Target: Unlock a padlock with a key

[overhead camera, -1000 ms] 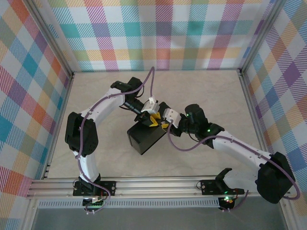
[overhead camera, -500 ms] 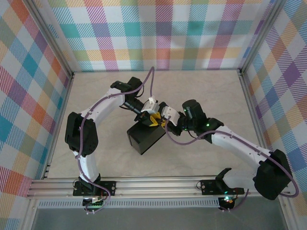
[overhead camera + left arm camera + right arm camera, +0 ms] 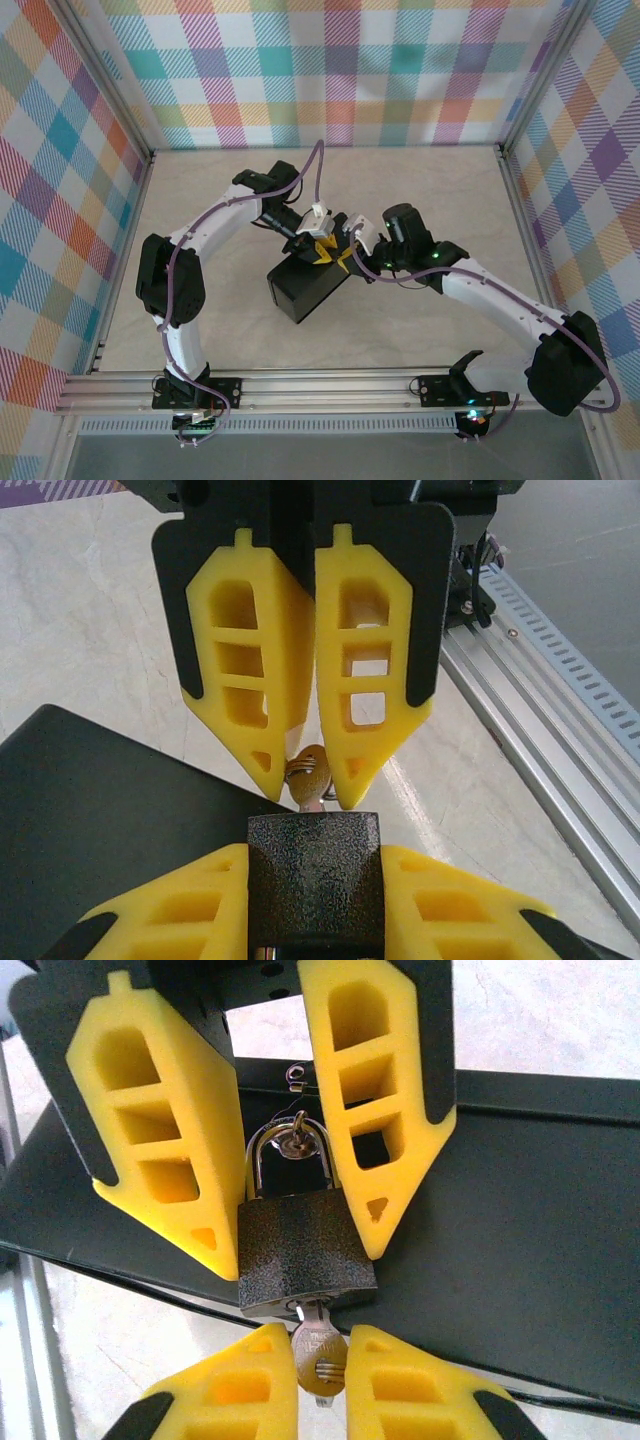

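When reading the top view, begin at the near rail (image 3: 330, 385) and locate the left arm (image 3: 175, 290) on the left and the right arm (image 3: 520, 320) on the right. Follow both arms inward to the black box (image 3: 300, 292) resting on the tabletop (image 3: 440, 200). Find the left pincer (image 3: 320, 249) and the right pincer (image 3: 344, 260) tip to tip over the far right corner of the box.

Switch to the right wrist view and work outward from the lens. Note the right pincer's own fingers (image 3: 250, 1380) clenched on the head of the key (image 3: 320, 1365). Note the key blade seated in the underside of the padlock (image 3: 305, 1250), head alone protruding. Beyond that, note the dark speckled padlock body grasped on both flanks by the left pincer's fingertips (image 3: 215, 1210), over the box lid; contact with the lid not determinable. Note the silvery shackle (image 3: 256, 1165), both legs entering the body, lying in the gap between those fingers.

Confirm in the left wrist view: padlock body wedged between the near yellow pair, key head pinched between the far pair.

Farthest back in the top view, note the checked walls (image 3: 330, 70) enclosing the tabletop.
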